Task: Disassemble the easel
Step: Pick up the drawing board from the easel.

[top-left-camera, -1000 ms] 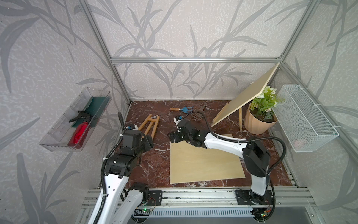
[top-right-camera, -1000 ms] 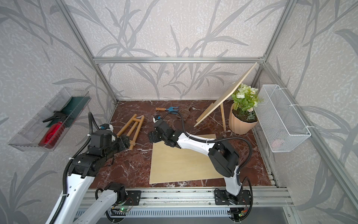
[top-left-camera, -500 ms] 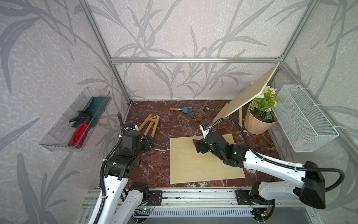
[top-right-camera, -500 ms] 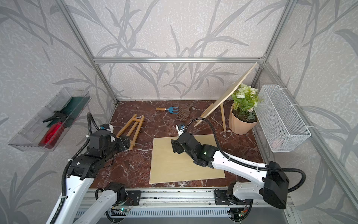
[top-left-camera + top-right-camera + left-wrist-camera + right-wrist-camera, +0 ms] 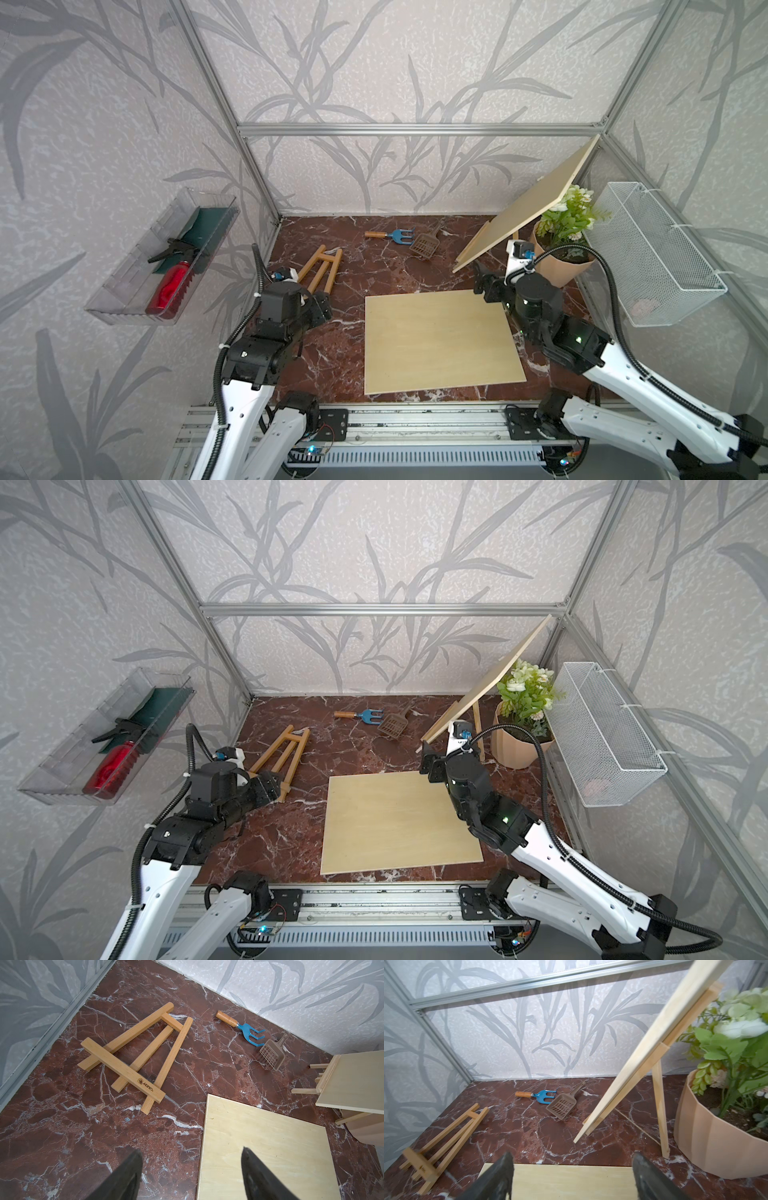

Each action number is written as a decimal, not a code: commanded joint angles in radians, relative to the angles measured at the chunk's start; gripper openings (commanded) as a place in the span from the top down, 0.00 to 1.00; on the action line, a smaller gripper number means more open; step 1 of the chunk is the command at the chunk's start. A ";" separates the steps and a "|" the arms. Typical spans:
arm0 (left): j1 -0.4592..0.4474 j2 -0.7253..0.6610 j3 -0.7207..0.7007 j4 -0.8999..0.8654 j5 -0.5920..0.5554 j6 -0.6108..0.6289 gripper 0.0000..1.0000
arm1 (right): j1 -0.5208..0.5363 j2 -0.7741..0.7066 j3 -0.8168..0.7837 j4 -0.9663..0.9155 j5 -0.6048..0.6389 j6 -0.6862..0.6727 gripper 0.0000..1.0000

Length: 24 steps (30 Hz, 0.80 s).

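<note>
A small brown wooden easel (image 5: 320, 272) (image 5: 133, 1059) lies flat on the marble floor at the back left. A pale easel (image 5: 660, 1109) stands at the back right with a pale panel (image 5: 532, 208) (image 5: 643, 1059) leaning on it. Another pale panel (image 5: 440, 340) (image 5: 399, 820) lies flat in the middle. My left gripper (image 5: 324, 301) (image 5: 191, 1150) hovers open and empty near the brown easel's foot, left of the flat panel. My right gripper (image 5: 484, 282) (image 5: 572, 1154) is open and empty above the flat panel's far right corner, just in front of the standing easel.
A potted plant (image 5: 557, 257) stands just to the right of the standing easel. A blue hand fork (image 5: 395, 236) and a brown scoop (image 5: 424, 243) lie near the back wall. A wire basket (image 5: 652, 249) hangs on the right wall and a clear tray (image 5: 162, 257) on the left.
My right arm has swung from beside the brown easel across the flat panel to the standing easel at the right. The left arm has stayed put.
</note>
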 commanded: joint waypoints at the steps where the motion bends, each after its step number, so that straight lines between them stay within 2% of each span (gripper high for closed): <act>1: -0.005 -0.007 -0.010 0.003 0.009 0.006 0.26 | -0.029 0.049 0.054 0.020 0.061 0.022 0.11; 4: -0.004 -0.006 -0.010 0.003 0.013 0.007 0.26 | -0.035 0.098 0.084 0.076 0.141 0.001 0.12; 11: -0.004 -0.008 -0.012 0.007 0.025 0.008 0.26 | -0.039 0.176 0.081 0.338 0.258 -0.113 0.15; 21: -0.006 -0.010 -0.013 0.013 0.049 0.009 0.26 | -0.039 0.281 0.013 0.794 0.310 -0.335 0.22; 24: -0.006 -0.004 -0.016 0.016 0.065 0.009 0.26 | -0.038 0.310 0.006 0.886 0.382 -0.379 0.25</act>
